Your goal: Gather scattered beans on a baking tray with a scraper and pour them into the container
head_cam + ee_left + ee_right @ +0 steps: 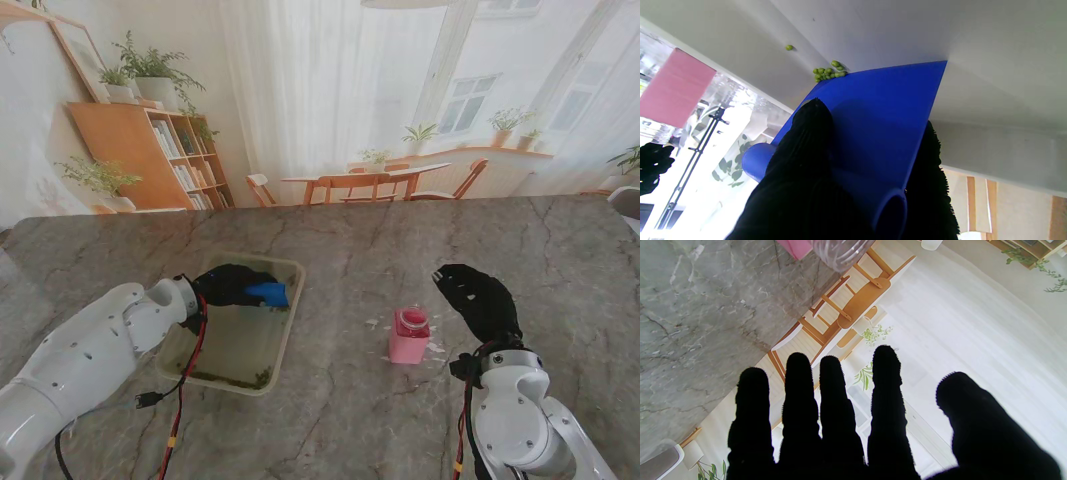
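- Left robot hand [232, 285], black-gloved, reaches in from the near left, fingers [808, 140] clamped around what it holds.
- Right robot hand [482, 298] hovers at near right, fingers [798, 390] straight and spread, holding nothing.

table [360, 250]: grey marble | on it: baking tray [296, 272], pink container [409, 336]
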Controlling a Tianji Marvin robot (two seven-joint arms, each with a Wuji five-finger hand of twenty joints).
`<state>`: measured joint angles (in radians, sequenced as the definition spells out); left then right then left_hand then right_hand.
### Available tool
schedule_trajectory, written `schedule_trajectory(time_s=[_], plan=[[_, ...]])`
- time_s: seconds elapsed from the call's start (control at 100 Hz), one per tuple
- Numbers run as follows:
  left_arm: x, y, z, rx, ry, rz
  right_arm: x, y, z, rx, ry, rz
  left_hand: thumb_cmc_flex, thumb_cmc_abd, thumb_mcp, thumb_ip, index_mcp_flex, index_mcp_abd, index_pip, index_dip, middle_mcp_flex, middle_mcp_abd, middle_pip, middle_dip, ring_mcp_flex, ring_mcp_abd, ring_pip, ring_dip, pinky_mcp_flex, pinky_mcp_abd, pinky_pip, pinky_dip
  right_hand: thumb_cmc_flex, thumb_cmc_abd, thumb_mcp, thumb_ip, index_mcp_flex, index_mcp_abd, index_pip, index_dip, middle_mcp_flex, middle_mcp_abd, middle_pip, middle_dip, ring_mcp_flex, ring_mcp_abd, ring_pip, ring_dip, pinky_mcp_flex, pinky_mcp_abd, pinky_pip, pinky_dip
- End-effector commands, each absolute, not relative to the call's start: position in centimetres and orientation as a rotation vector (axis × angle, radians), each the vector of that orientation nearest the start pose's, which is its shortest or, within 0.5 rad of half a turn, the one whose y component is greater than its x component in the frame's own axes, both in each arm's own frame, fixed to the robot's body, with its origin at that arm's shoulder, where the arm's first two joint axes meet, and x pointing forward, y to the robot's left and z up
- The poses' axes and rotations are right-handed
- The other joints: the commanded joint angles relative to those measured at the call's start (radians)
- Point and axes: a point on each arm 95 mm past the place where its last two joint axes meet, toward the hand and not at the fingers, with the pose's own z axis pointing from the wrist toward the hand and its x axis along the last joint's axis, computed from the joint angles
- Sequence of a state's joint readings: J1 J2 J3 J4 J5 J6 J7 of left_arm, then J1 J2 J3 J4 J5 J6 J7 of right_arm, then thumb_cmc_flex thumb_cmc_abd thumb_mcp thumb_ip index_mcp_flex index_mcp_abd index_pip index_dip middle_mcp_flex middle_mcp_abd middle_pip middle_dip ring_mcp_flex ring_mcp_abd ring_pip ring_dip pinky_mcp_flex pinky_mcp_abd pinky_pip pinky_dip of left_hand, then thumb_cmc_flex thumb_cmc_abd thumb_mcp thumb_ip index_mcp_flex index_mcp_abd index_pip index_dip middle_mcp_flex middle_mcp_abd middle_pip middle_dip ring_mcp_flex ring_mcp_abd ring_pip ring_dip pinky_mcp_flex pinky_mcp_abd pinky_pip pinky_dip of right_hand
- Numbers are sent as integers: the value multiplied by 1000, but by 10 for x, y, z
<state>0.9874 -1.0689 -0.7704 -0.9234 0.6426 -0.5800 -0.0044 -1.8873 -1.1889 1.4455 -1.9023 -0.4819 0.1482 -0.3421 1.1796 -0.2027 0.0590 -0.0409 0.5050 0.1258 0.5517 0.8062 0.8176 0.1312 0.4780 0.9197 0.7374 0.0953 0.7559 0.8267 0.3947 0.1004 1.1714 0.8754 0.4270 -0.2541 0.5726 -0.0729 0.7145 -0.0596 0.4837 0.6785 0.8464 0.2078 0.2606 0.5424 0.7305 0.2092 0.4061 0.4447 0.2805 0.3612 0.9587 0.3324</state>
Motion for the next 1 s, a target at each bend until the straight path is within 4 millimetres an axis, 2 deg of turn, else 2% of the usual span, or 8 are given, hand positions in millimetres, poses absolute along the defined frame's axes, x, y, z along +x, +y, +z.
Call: schedule_trajectory(time_s=[0.0, 0.38, 0.99], plan=[[467, 5, -400, -1217, 2109, -1666, 332, -48, -284, 1660, 612, 1731, 111, 115, 54, -54, 59, -47, 24, -5, 55, -91, 33, -6, 68, -78, 40, -4, -8, -21, -12, -3, -3, 20, -18, 19, 17, -34, 4, 11, 7, -19, -6, 14, 7, -13, -11, 11, -16, 7, -10, 21], [445, 8, -398, -1220, 2157, -1655, 331, -50, -283, 1659, 604, 1726, 111, 105, 58, -55, 72, -47, 30, -5, 66, -90, 20, -6, 76, -72, 24, -12, -6, -20, -18, -4, -3, 20, -18, 19, 18, -34, 4, 11, 7, -18, -6, 13, 6, -13, -11, 11, -16, 8, -9, 21], [405, 13, -391, -1271, 2196, -1635, 329, -52, -283, 1660, 594, 1710, 111, 88, 78, -59, 89, -48, 40, 2, 83, -81, -7, -2, 78, -47, -6, -28, -7, 8, -43, -13, -2, 20, -16, 19, 18, -34, 5, 11, 7, -19, -6, 14, 6, -13, -10, 12, -16, 9, -9, 21]])
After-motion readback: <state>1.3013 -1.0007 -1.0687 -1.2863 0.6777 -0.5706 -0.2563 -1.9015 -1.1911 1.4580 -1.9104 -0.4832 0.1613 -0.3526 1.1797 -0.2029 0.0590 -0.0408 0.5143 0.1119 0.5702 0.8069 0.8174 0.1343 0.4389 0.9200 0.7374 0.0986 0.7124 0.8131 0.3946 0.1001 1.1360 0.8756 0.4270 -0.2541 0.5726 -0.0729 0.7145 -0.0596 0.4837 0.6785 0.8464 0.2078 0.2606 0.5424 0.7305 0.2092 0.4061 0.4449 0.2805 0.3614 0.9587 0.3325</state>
